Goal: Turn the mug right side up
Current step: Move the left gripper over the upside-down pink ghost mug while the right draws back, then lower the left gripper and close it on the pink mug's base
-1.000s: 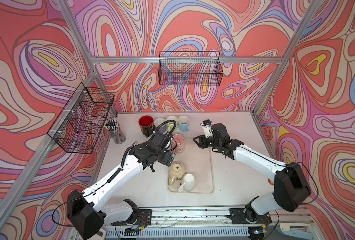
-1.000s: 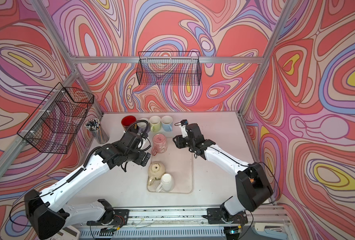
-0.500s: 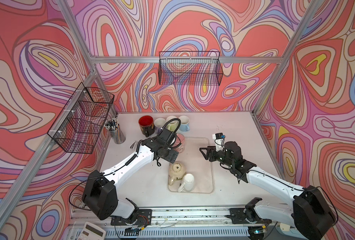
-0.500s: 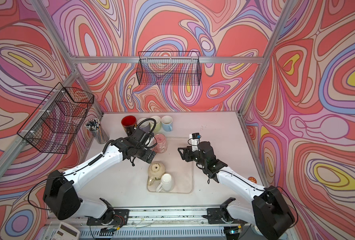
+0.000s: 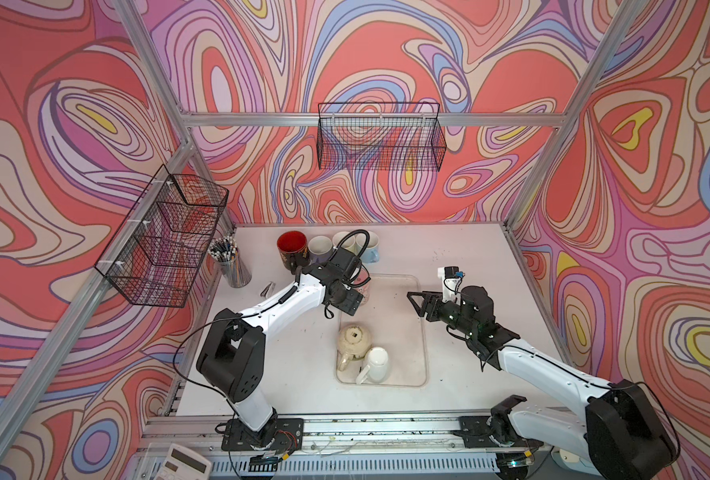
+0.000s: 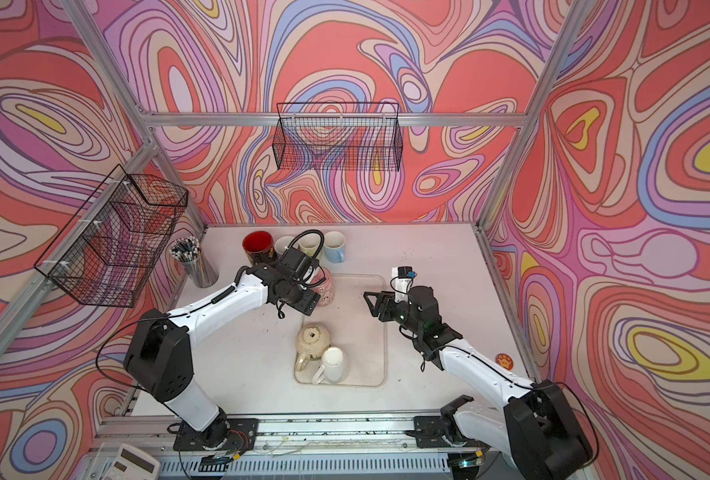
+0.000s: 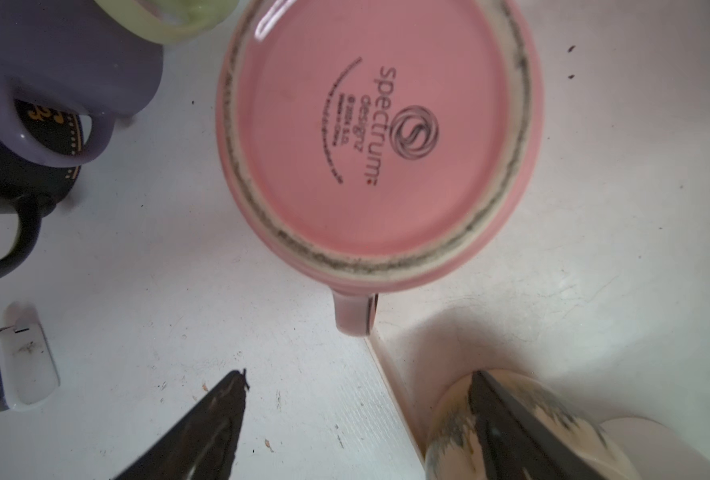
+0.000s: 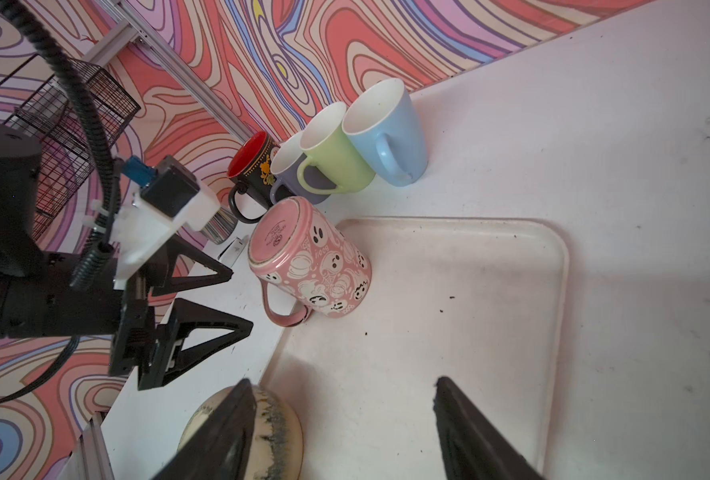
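Upside-down pink mug (image 8: 308, 266), a glossy ghost-printed ceramic cylinder, stands just ahead of the released left pincer (image 8: 242, 299); right pincer (image 8: 343, 381) likewise released.

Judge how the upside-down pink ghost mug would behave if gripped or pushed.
Pink mug looks like glazed ceramic: probably rigid, fairly heavy, chippable. Its glossy relief wall may slip in a pinch; the handle seems surer. Pushed, it would likely slide, perhaps catching the tray lip.
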